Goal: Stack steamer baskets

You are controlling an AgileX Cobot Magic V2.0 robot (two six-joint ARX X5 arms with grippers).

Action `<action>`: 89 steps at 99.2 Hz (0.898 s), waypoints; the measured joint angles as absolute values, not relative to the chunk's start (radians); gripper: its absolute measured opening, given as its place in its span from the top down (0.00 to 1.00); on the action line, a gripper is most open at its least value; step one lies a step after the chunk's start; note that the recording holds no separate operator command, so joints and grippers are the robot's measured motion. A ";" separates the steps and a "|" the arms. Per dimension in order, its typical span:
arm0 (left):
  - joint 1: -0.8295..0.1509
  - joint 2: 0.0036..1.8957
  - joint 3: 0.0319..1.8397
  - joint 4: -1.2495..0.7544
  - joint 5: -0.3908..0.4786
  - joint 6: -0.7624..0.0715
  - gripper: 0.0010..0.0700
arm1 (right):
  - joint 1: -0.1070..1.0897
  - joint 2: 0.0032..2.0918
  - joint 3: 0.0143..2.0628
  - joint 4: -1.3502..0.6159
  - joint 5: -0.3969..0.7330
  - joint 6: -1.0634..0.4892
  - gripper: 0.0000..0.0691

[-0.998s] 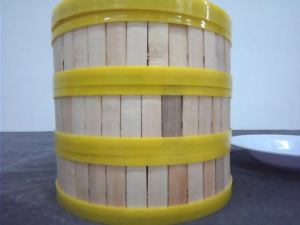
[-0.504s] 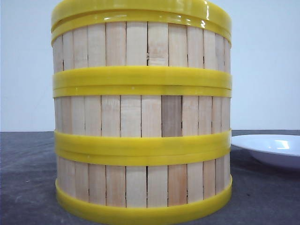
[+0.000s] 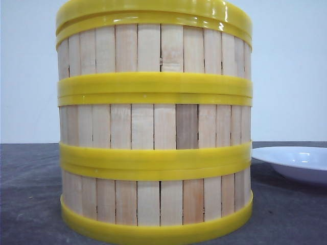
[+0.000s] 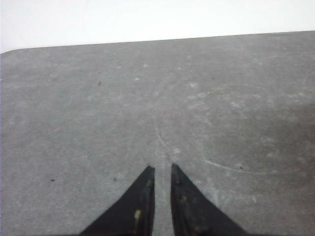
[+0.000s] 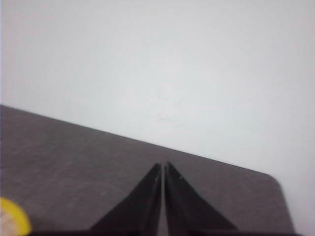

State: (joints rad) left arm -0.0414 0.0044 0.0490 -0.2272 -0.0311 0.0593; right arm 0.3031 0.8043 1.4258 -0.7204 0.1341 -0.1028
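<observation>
Three steamer baskets stand in one straight stack close to the front camera: the bottom basket (image 3: 153, 201) on the dark table, the middle basket (image 3: 153, 126) on it, and the top basket (image 3: 153, 48) with its yellow rim at the frame's upper edge. Neither gripper shows in the front view. My left gripper (image 4: 162, 168) hangs over bare table, its fingers only a narrow slit apart and holding nothing. My right gripper (image 5: 163, 165) is shut and empty near the table's far corner. A yellow-rimmed edge (image 5: 11, 219) shows at the corner of the right wrist view; which thing it belongs to I cannot tell.
A white plate (image 3: 296, 161) sits on the table just right of the stack. The grey table (image 4: 74, 98) bears faint ring marks, and its rounded far edge meets a white wall (image 5: 157, 64).
</observation>
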 joint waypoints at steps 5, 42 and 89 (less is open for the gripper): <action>-0.041 0.004 0.049 -0.227 -0.031 0.059 0.97 | 0.232 0.796 1.391 -0.705 0.083 -0.110 0.99; -0.041 0.004 0.049 -0.227 -0.031 0.059 0.97 | 0.048 0.595 0.850 -0.303 -0.005 -0.055 0.99; -0.041 0.004 0.049 -0.227 -0.031 0.059 0.97 | 0.010 0.183 0.202 -0.084 -0.004 0.034 0.99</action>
State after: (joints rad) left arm -0.0414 0.0044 0.0490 -0.2272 -0.0311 0.0593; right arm 0.0101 0.1829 0.2016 -0.0837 -0.0040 0.0341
